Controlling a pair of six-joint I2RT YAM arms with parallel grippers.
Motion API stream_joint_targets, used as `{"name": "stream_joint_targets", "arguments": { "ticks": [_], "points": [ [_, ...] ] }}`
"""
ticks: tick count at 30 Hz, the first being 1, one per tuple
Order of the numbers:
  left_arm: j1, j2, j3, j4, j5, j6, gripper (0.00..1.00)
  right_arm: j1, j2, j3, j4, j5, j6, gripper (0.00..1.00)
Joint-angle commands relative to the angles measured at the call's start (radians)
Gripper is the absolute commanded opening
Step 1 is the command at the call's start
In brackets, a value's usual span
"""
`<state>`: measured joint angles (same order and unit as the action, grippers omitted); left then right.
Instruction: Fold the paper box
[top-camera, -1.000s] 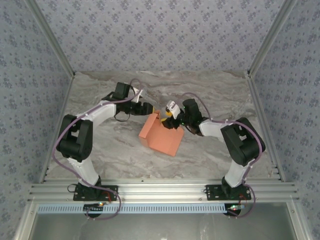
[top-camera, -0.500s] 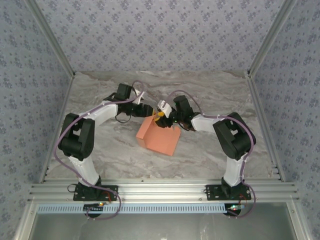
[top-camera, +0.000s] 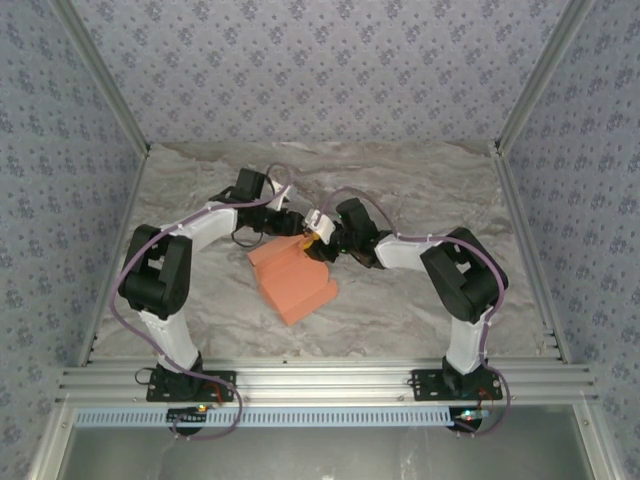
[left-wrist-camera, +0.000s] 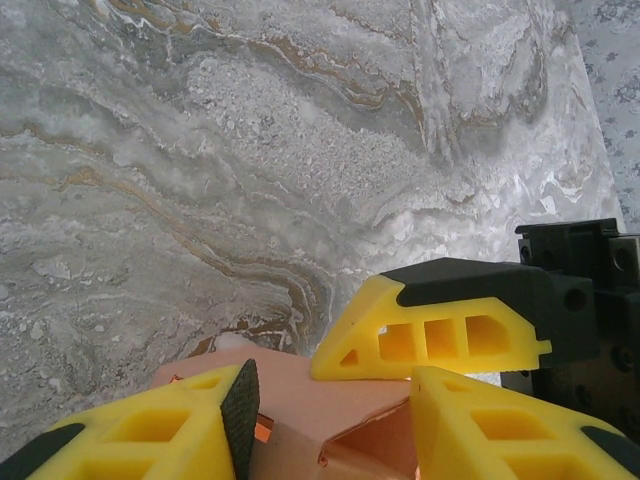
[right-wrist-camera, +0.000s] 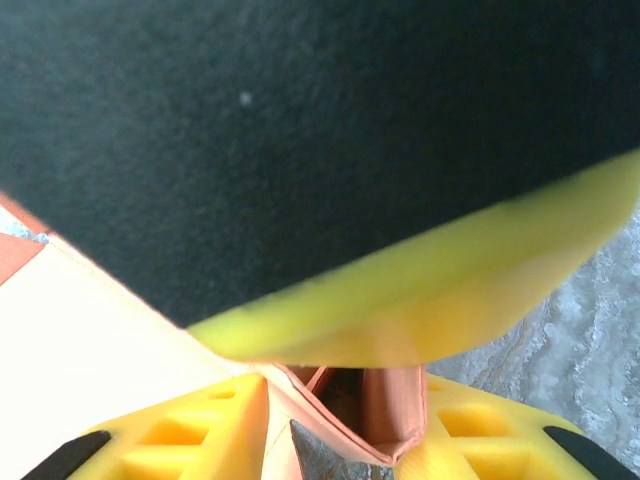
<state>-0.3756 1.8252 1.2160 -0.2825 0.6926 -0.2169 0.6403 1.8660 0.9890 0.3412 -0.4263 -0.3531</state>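
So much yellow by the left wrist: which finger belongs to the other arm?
The sideways, black-capped finger above the paper box; the left pincer's own pair sits at the bottom.

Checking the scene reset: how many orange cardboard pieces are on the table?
1. The paper box lies in the middle of the table, its far edge at the left gripper and right gripper. A scrap could be hidden beneath the arms.
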Motion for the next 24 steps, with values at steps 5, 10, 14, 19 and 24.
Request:
{"name": "stream_joint_targets", "arguments": {
  "ticks": [5,10,14,19,24],
  "points": [
    [0.029,-0.055,-0.025,-0.102,0.058,0.027,0.48,0.051,-0.019,-0.062,0.100,0.023,-0.026,0.39],
    [0.037,-0.052,-0.044,-0.104,0.076,0.047,0.48,0.077,-0.018,-0.071,0.121,0.061,-0.041,0.39],
    [0.042,-0.060,-0.069,-0.060,0.108,0.012,0.48,0.079,-0.012,-0.068,0.127,0.073,-0.034,0.39],
    [0.044,-0.097,-0.108,-0.034,0.110,-0.001,0.46,0.082,-0.013,-0.057,0.130,0.103,0.026,0.39],
    [0.043,-0.124,-0.181,0.051,0.113,-0.061,0.46,0.100,0.009,-0.057,0.186,0.123,0.120,0.37]
  ]
}}
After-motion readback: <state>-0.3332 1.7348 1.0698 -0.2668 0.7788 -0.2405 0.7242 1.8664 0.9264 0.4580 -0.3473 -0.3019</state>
